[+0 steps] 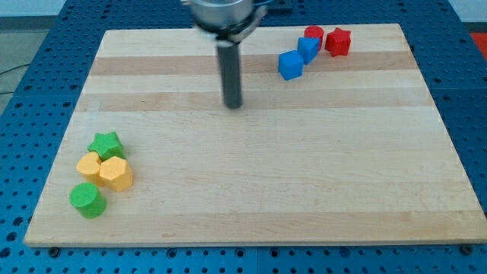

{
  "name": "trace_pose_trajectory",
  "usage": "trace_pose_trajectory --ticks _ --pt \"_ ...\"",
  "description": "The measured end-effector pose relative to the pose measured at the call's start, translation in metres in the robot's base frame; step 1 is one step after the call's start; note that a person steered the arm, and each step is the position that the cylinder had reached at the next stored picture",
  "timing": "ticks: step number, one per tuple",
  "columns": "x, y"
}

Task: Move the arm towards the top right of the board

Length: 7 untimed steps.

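Observation:
My tip (pixel 233 106) rests on the wooden board (pixel 304 183) in its upper middle. It stands to the left of and a little below a cluster at the view's top right: two blue blocks (pixel 290 65) (pixel 308 49), a red cylinder (pixel 313 33) and a red star-like block (pixel 338 41). The nearest blue block lies about 75 pixels to the right of the tip. The rod rises from the tip to the arm's grey end (pixel 222 14) at the view's top.
A second cluster sits at the view's lower left: a green star (pixel 105 144), two yellow blocks (pixel 90 167) (pixel 116 173) and a green cylinder (pixel 87 199). The board lies on a blue perforated table (pixel 30 91).

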<state>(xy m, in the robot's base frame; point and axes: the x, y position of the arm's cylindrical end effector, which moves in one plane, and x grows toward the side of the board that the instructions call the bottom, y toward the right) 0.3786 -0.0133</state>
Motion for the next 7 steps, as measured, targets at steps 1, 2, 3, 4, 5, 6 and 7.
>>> trace_pose_trajectory --ticks 1,2,3,4,5,6,7 --pt "-0.013 0.084" --pt "0.007 0.141" --pt "-0.025 0.165" --pt "-0.079 0.163" --pt "-0.079 0.163" --pt "-0.087 0.185" --pt "-0.106 0.281"
